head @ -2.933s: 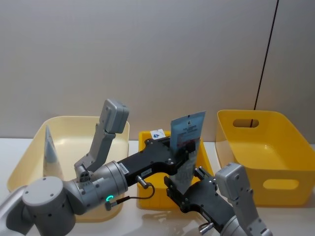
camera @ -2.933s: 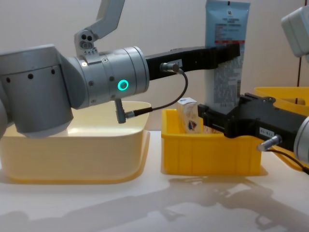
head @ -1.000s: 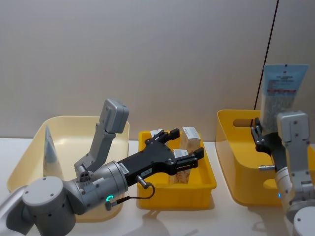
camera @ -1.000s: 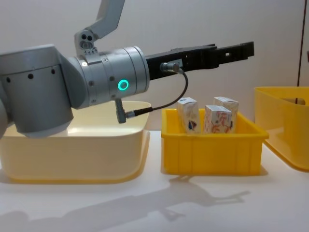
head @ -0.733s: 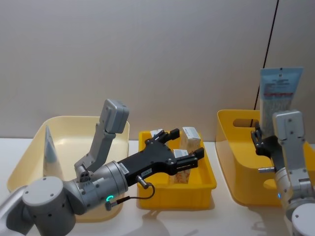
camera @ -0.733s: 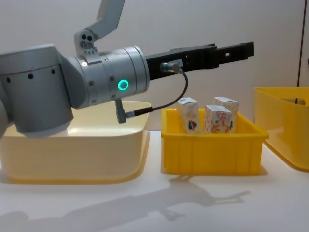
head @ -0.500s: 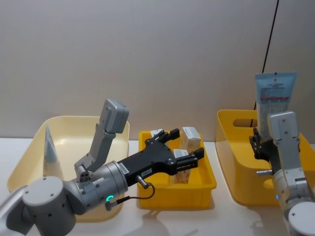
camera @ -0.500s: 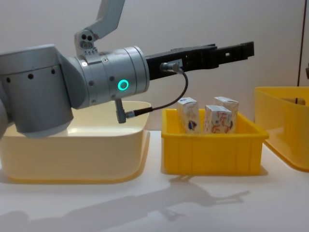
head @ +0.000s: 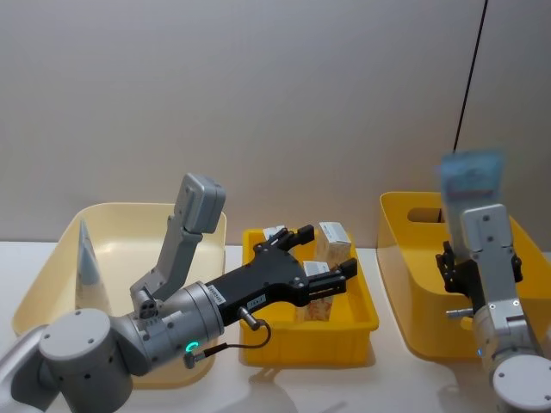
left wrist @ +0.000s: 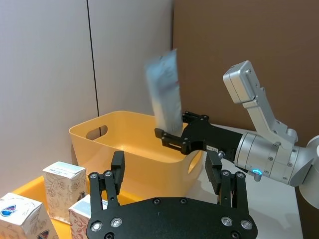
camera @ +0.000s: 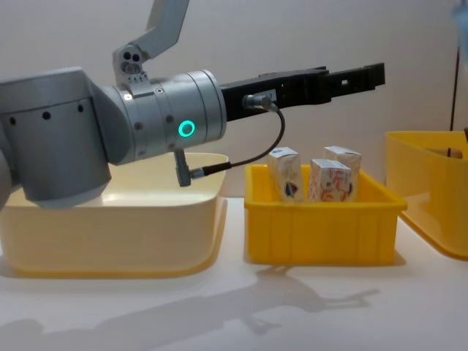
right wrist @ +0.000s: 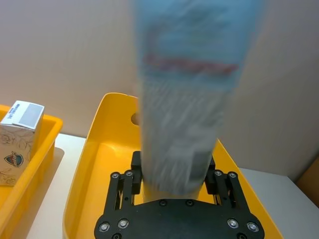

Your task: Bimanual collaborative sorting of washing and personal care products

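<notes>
A pale-blue tube (head: 470,172) stands upright between the fingers of my right gripper (head: 455,265), over the large yellow bin (head: 508,331). In the right wrist view the tube (right wrist: 185,104) is smeared by motion while the right gripper (right wrist: 175,172) is sharp, its fingers spread wide. My left gripper (head: 325,256) hovers open and holds nothing above the small yellow tray (head: 366,325). Three white cartons (camera: 286,174) (camera: 330,180) (camera: 344,162) stand in that tray. Another pale-blue tube (head: 86,254) stands in the cream bin (head: 43,292).
The three containers sit in a row on the white table: cream bin (camera: 110,227) on the left, yellow tray (camera: 322,227) in the middle, yellow bin (camera: 431,197) on the right. A grey wall stands close behind them. My left forearm (camera: 168,117) reaches across above the cream bin.
The tube passed from my left gripper to my right, which carried it over the yellow bin. In the last half second the tube dropped faster than the right arm. The left gripper stayed open.
</notes>
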Action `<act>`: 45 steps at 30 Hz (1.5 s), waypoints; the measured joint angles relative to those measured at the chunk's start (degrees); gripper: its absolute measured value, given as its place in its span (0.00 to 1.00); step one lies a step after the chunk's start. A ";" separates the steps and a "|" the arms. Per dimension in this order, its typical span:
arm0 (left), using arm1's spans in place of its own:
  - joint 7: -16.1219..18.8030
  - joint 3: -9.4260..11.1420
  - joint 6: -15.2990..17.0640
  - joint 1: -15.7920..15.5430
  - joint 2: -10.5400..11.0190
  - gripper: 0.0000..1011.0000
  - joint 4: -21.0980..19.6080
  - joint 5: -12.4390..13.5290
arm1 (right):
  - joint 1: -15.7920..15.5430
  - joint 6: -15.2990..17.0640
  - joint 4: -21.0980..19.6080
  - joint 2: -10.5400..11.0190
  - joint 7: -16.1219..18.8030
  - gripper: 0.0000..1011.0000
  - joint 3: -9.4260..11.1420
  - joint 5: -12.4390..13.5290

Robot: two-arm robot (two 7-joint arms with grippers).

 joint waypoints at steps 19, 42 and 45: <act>0.01 0.00 0.00 0.00 0.00 0.99 0.00 -0.01 | 0.23 1.00 1.14 -0.79 -0.99 0.99 0.36 -0.67; 0.01 0.00 0.00 0.00 0.00 0.99 0.00 0.00 | 0.19 -3.26 1.07 -1.39 -1.53 0.99 1.18 -0.47; 0.01 0.00 0.00 0.00 0.00 0.99 0.00 0.00 | 0.21 -4.78 0.87 -1.55 -1.63 0.99 1.39 -0.26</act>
